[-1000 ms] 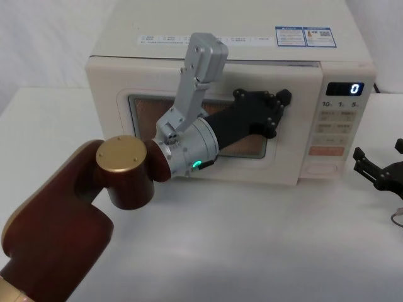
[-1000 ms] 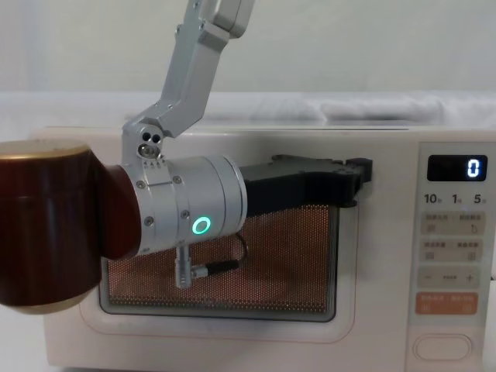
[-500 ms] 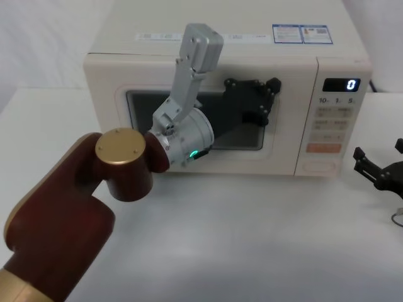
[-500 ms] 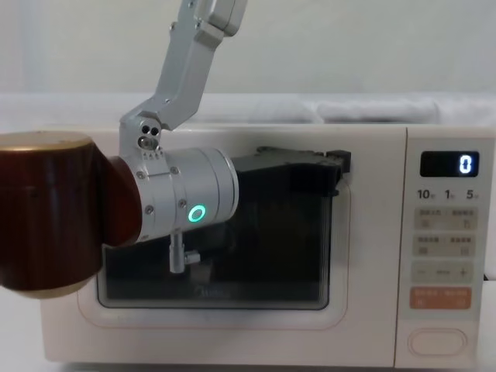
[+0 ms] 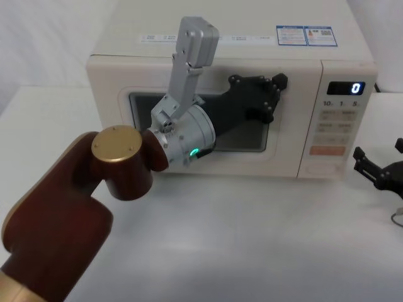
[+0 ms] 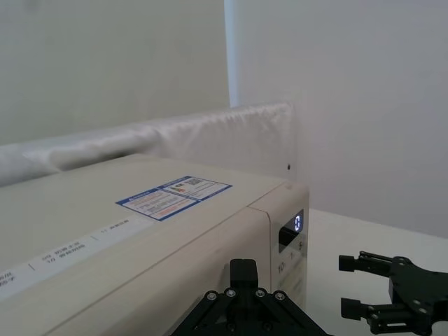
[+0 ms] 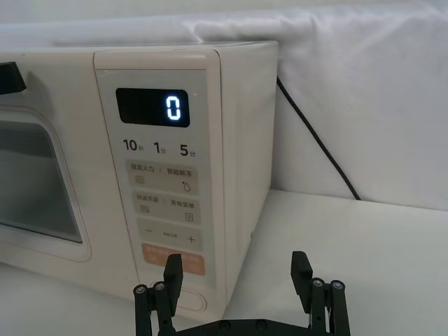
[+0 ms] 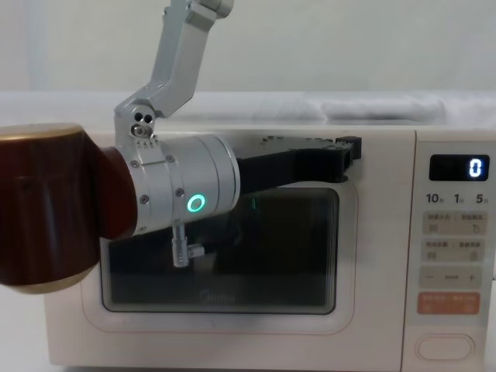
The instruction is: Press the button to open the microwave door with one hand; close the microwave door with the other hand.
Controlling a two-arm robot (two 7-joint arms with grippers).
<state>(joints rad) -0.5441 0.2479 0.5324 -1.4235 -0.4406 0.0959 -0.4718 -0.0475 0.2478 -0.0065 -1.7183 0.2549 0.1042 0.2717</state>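
1. Door [image 5: 201,160]: a second ago it stands ajar with the lit mesh of the cavity showing; now it lies flush with the front and the window is dark. Judged shut, so the closing step looks done.
2. Microwave [image 5: 189,53]: it shifts slightly back under the push half a second ago and now sits square on the table [image 5: 252,239], display reading 0.
3. Left arm [image 5: 119,167]: reaches across the front, its silver wrist section before the window.
4. Left gripper [image 5: 274,94]: it stays at the door's upper right corner, near the seam with the keypad panel [image 5: 337,126]. Touching or just off the door cannot be told. Whether its fingers are spread or closed cannot be told either; it holds nothing visible.
5. Right gripper [image 7: 238,276]: unmoved over the last second, parked low on the table to the right of the microwave, fingers spread wide and empty.
6. Button [image 8: 443,346]: bottom of the keypad panel, below the orange key [image 8: 448,303], untouched; the right gripper is near but apart from it.
7. Judgement: both steps appear complete; only withdrawing the left arm seems left.
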